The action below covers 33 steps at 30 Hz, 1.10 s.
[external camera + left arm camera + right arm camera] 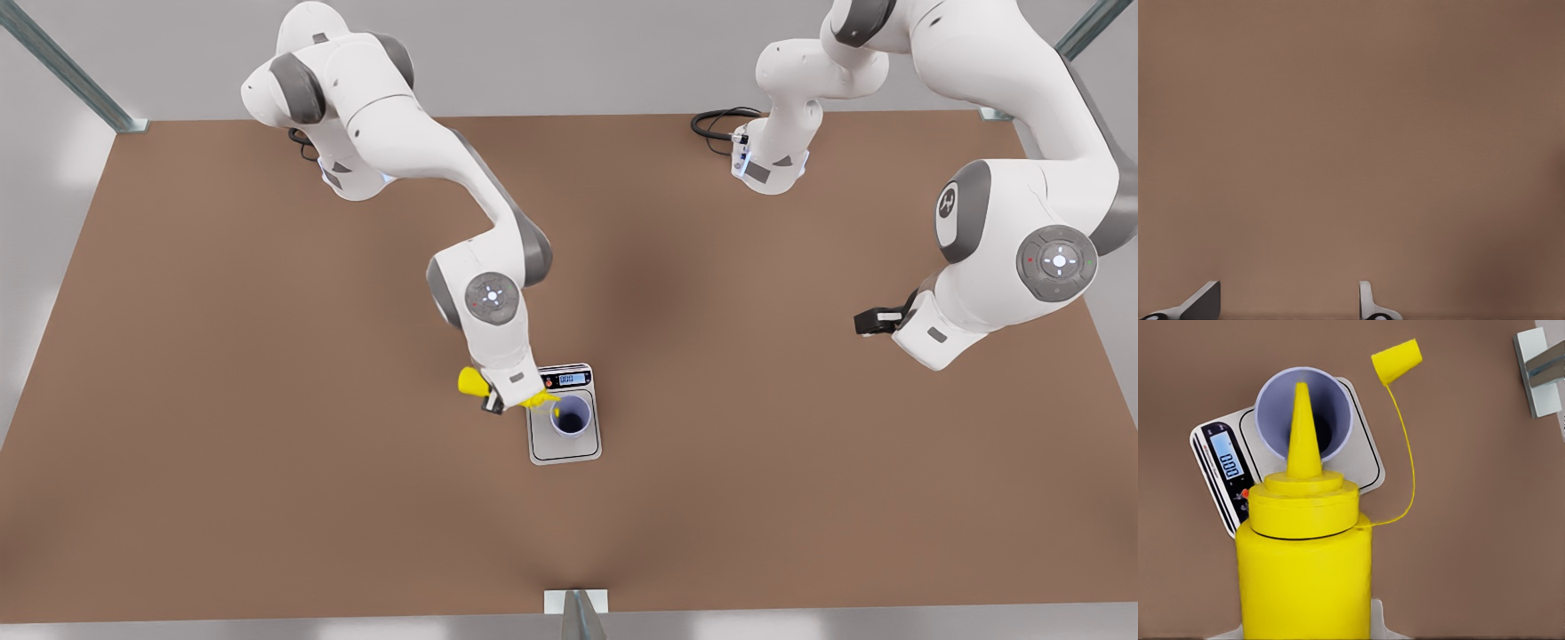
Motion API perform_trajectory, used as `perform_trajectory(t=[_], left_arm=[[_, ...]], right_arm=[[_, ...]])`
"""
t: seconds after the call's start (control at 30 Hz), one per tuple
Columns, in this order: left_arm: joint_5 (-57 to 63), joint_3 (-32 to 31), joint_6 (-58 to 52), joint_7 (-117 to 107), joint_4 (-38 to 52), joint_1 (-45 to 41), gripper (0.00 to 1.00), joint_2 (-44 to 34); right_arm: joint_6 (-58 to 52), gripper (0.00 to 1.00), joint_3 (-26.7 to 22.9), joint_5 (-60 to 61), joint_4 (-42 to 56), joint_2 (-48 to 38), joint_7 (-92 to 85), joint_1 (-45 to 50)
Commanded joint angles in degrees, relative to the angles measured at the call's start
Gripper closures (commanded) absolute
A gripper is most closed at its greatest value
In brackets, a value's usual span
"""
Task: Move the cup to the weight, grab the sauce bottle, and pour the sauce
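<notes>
The pale lavender cup [571, 416] stands upright on the silver weight [564, 452], whose display strip faces the arms. My right gripper [502, 397], on the front view's left, is shut on the yellow sauce bottle [474, 382]. The bottle is tipped over, nozzle towards the cup. In the right wrist view the sauce bottle [1305, 573] points its nozzle over the rim of the cup [1331, 407], above the weight [1361, 453]. Its cap [1397, 360] dangles on a thin tether. The sauce is out of view. My left gripper [876, 320] [1288, 308] waits open over bare table at the front view's right.
The brown table [267, 400] spreads wide around the weight. Both arm bases stand at the far edge, with a black cable [716, 120] beside one. A metal bracket [576, 604] sits at the near edge, and the same bracket [1541, 370] appears in the right wrist view.
</notes>
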Motion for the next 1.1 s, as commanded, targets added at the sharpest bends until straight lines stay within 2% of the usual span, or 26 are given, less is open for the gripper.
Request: perform_trajectory(t=[0.0,0.4,0.5,0.73,0.97,1.07], left_arm=[[-0.01,0.0,0.0,-0.05,0.0,0.01,0.0,0.0],[-0.01,0.0,0.17,0.03,-0.7,0.01,0.0,0.0],[-0.01,0.0,0.17,-0.05,-0.7,-0.08,0.0,0.0],[-0.01,0.0,0.17,0.03,-0.7,-0.08,0.0,-0.09],[-0.1,0.0,0.26,-0.05,-0.7,-0.08,0.0,0.0],[-0.1,0.0,0.08,-0.05,-0.7,-0.08,0.0,0.0]], right_arm=[[-0.16,0.47,-0.01,-0.12,-0.01,-0.01,0.13,0.0],[-2.8,0.46,-3.17,-0.12,0.0,-0.18,0.14,1.59],[-5.17,0.46,-2.29,1.9,-0.01,-0.88,-0.74,-2.72],[-6.14,0.46,-2.38,5.85,-0.62,-2.73,-3.38,-5.62],[-6.14,0.46,-2.38,13.32,-3.34,-4.66,-10.32,-11.51],[-6.14,0.46,-2.38,20.0,-5.89,-4.75,-16.56,-15.29]])
